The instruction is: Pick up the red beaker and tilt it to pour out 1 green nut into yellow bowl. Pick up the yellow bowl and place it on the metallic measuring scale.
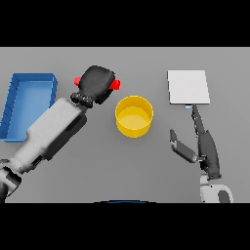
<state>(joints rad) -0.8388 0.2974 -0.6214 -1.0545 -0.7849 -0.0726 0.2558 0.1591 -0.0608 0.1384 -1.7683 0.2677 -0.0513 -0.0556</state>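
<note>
The red beaker (115, 84) is mostly hidden under my left hand (97, 82), whose fingers are curled round it; only red bits show at both sides of the hand. It is held just left of and behind the yellow bowl (134, 116), which stands in the middle of the table. No green nut can be made out. The metallic measuring scale (188, 87) lies flat at the back right. My right hand (205, 144) rests open on the table in front of the scale, fingers straight toward it, thumb spread to the left.
A blue tray (14, 97) stands along the left side of the grey table, beside my left forearm.
</note>
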